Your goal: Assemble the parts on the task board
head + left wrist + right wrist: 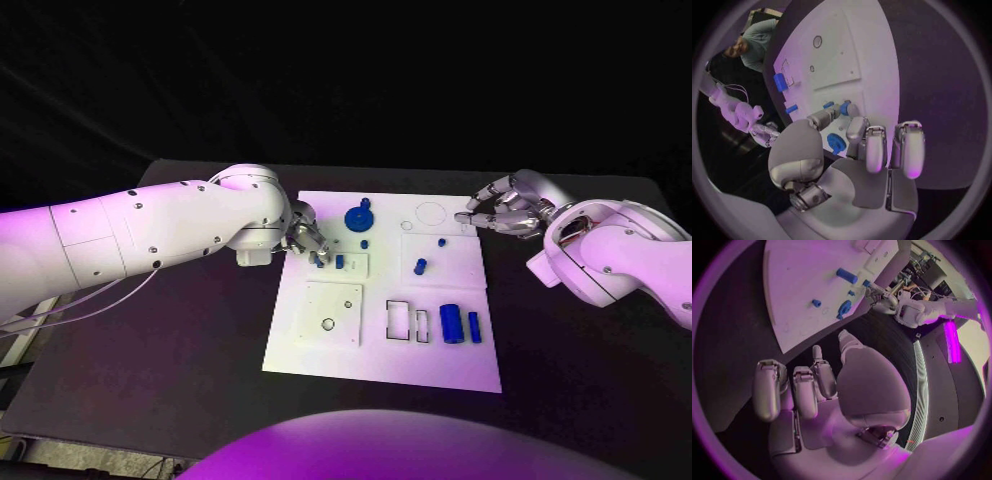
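The white task board (pixel 378 350) lies mid-table. My left hand (pixel 307 240) hangs over its upper left part. In the left wrist view a thumb and a finger pinch a small blue part (pixel 844 107), with a blue peg (pixel 827 104) just beside it. A blue gear-like part (pixel 361 215) stands near the board's far edge. A blue cylinder (pixel 453 323) and a blue bar (pixel 475 327) lie at the lower right. My right hand (pixel 498 215) hovers off the board's far right corner, its fingers curled in on nothing.
A raised white plate (pixel 332 313) with holes sits on the board's left half. Two rectangular slots (pixel 408 322) lie beside the cylinder. A short blue peg (pixel 420 266) stands mid-board. Black table surrounds the board (pixel 804 280) on all sides.
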`<state>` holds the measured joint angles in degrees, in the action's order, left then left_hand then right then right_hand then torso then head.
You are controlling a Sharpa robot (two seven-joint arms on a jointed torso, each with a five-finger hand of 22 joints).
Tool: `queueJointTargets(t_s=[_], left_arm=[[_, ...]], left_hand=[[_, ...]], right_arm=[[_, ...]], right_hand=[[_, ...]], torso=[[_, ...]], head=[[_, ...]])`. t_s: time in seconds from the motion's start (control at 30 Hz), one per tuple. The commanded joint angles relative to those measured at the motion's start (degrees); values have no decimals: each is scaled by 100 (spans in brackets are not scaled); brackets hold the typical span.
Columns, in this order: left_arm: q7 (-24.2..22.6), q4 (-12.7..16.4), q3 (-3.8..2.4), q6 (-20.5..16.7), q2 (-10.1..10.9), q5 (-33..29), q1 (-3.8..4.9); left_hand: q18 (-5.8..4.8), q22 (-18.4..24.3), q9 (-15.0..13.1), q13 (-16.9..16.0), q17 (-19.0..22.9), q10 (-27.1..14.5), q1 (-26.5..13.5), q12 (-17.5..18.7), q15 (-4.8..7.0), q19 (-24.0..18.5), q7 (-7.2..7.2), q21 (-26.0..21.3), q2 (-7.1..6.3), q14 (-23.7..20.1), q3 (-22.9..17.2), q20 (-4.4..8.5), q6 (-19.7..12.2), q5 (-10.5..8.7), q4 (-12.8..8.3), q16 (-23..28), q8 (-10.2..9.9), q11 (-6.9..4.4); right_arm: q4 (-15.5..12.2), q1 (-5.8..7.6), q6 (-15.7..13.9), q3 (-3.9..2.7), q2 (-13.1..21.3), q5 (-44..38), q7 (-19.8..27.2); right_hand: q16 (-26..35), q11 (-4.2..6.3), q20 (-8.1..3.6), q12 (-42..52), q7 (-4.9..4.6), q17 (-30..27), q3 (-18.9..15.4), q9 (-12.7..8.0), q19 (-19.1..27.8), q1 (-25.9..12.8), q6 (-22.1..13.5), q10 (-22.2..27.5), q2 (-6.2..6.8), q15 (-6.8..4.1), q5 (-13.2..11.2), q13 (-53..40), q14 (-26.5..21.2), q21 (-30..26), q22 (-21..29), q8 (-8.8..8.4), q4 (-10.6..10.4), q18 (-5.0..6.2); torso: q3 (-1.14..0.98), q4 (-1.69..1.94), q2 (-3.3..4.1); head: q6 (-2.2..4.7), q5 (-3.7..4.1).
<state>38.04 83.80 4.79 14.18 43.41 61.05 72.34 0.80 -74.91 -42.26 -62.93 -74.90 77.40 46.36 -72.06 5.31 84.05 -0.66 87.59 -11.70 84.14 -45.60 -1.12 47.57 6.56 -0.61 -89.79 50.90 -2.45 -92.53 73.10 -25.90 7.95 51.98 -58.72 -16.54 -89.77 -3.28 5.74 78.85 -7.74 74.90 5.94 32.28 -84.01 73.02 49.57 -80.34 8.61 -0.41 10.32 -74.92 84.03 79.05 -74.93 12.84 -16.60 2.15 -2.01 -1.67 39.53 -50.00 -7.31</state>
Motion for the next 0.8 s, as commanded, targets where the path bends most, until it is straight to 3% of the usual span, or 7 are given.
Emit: queueJointTargets(t_s=[0.03,0.17,0.33,0.8], left_arm=[[56,-9,30,168,-7,-53,-40],[56,-19,30,178,-12,-64,-40],[55,-21,30,179,-16,-92,-39],[19,-14,29,50,-6,-305,-39]], left_hand=[[-16,-1423,11,-2,-1510,-23,-34,2,25,460,-48,-32,-5,586,29,16,-1,-72,32,-21,-32,-5],[-16,-1423,18,2,-1510,-26,-34,4,21,459,-51,-34,-10,586,78,13,2,-212,70,-21,-30,-2],[-16,-1423,23,-1,-1510,-25,35,1,22,460,-42,-34,29,586,53,13,-3,-241,58,-21,-31,-7],[-9,-1414,89,51,-1510,-68,311,40,20,445,-55,-66,147,586,-182,13,-127,-121,-73,-21,-134,-4]], right_arm=[[-2,-3,8,0,-3,-30,43],[-1,-4,6,0,-4,-29,44],[0,-4,9,0,-4,-28,42],[1,-4,14,0,-4,-28,35]], right_hand=[[-23,5,-35,-17,0,1510,-29,7,-83,30,-52,44,16,-29,29,-328,597,-23,-984,16,1,37],[-23,5,-35,-22,-1,1510,-31,7,-80,27,-55,49,16,-28,28,-323,597,-30,-981,15,0,39],[-23,5,-35,-22,-1,1510,-31,7,-80,27,-55,49,16,-28,28,-323,597,-30,-981,15,0,39],[-23,5,-35,-22,-1,1510,-31,7,-80,27,-55,49,16,-28,28,-323,597,-30,-981,15,0,39]], torso=[[1,0,-1],[3,-1,-2],[3,-3,-1],[5,-2,-3]], head=[[0,-5],[0,-4],[0,-3],[0,1]])
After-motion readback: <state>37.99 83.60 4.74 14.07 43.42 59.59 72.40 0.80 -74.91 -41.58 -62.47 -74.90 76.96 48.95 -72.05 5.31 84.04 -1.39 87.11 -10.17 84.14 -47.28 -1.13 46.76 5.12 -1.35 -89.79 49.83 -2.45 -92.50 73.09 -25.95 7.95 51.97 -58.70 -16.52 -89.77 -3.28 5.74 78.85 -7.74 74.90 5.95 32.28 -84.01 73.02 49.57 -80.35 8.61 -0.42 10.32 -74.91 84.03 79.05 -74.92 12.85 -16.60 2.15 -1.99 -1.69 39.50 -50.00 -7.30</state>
